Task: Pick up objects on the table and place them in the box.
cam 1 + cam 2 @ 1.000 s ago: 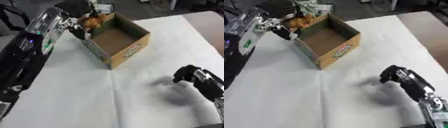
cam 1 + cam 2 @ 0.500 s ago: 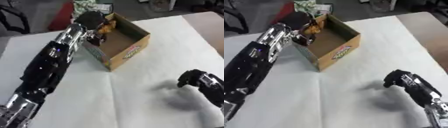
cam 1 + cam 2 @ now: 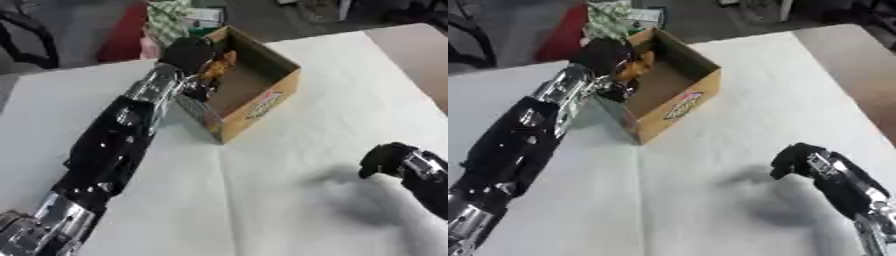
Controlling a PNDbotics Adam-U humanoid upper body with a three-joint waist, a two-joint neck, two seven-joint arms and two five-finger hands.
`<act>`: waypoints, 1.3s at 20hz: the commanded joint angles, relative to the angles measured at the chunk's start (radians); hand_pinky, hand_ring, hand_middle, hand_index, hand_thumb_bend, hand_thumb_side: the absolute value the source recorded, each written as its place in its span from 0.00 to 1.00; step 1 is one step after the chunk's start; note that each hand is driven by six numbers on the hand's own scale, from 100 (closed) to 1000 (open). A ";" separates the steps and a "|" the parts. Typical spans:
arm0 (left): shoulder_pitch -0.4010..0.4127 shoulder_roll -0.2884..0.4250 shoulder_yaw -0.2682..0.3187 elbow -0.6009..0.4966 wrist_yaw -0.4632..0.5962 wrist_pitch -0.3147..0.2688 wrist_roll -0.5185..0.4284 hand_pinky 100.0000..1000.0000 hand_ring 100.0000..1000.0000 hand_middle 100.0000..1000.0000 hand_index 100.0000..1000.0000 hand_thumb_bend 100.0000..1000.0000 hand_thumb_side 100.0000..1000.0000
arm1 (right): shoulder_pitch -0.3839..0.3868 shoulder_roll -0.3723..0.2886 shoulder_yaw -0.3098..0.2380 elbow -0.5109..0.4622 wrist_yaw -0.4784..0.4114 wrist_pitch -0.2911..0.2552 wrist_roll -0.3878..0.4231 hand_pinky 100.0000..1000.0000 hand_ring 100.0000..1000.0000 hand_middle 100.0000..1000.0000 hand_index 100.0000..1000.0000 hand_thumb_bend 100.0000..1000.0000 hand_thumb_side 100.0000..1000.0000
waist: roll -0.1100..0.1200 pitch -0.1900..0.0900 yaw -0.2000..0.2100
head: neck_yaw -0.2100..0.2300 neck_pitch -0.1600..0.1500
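Observation:
An open cardboard box (image 3: pixel 255 95) stands on the white table, at the upper middle. My left hand (image 3: pixel 187 54) is over the box's near-left corner, fingers curled round an orange-brown object (image 3: pixel 219 64) that hangs just inside the box opening. My left arm stretches up from the lower left. My right hand (image 3: pixel 386 158) hovers low over the table at the lower right, fingers curled, holding nothing that I can see.
The white table (image 3: pixel 306 135) spreads around the box. A brown surface (image 3: pixel 416 42) borders it at the upper right. Beyond the far edge lie a green patterned item (image 3: pixel 171 17) and a red thing (image 3: pixel 122 35).
The camera has not shifted. My left hand has carried the orange-brown object further over the box opening. My right hand stays at the lower right, fingers curled.

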 commanded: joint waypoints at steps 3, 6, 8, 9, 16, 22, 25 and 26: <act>0.024 -0.031 -0.002 0.042 -0.033 0.014 0.033 0.42 0.30 0.22 0.36 0.00 0.07 | -0.012 -0.009 -0.002 -0.012 0.002 -0.001 0.005 0.57 0.54 0.53 0.57 0.00 0.90 | -0.005 -0.007 -0.007 | 0.003 -0.017; 0.034 -0.039 -0.004 0.051 -0.047 0.025 0.051 0.46 0.36 0.30 0.43 0.00 0.07 | -0.012 -0.009 -0.002 -0.013 0.002 0.000 0.007 0.57 0.54 0.53 0.57 0.00 0.90 | -0.005 -0.005 -0.008 | 0.004 -0.019; 0.040 -0.042 -0.007 0.052 -0.056 0.034 0.066 0.51 0.44 0.38 0.49 0.00 0.07 | -0.013 -0.008 -0.002 -0.013 0.002 0.000 0.006 0.57 0.54 0.53 0.57 0.00 0.89 | -0.005 -0.005 -0.008 | 0.002 -0.019; 0.043 -0.044 -0.008 0.052 -0.058 0.038 0.073 0.51 0.44 0.39 0.50 0.02 0.08 | -0.012 -0.008 -0.002 -0.013 0.002 0.000 0.007 0.57 0.54 0.53 0.57 0.00 0.90 | -0.005 -0.005 -0.008 | 0.002 -0.019; 0.048 -0.047 -0.028 0.054 -0.107 0.035 0.042 0.64 0.68 0.59 0.66 0.35 0.15 | -0.013 -0.006 -0.003 -0.013 0.001 0.000 0.008 0.57 0.54 0.53 0.57 0.00 0.90 | -0.006 -0.005 -0.007 | 0.002 -0.019; 0.046 -0.046 -0.034 0.038 -0.157 0.036 -0.041 0.73 0.79 0.74 0.76 0.67 0.28 | -0.012 -0.005 -0.004 -0.012 0.000 0.000 0.009 0.58 0.54 0.53 0.57 0.00 0.89 | -0.007 -0.007 -0.006 | 0.003 -0.019; 0.043 -0.044 -0.037 0.027 -0.169 0.034 -0.068 0.76 0.83 0.78 0.80 0.81 0.44 | -0.012 -0.005 -0.004 -0.012 0.001 0.001 0.010 0.58 0.54 0.53 0.57 0.00 0.90 | -0.006 -0.008 -0.006 | 0.002 -0.019; 0.042 -0.043 -0.038 0.023 -0.174 0.034 -0.078 0.79 0.85 0.81 0.82 0.85 0.58 | -0.012 -0.005 -0.004 -0.012 0.001 0.001 0.010 0.58 0.54 0.53 0.57 0.00 0.89 | -0.006 -0.008 -0.006 | 0.002 -0.019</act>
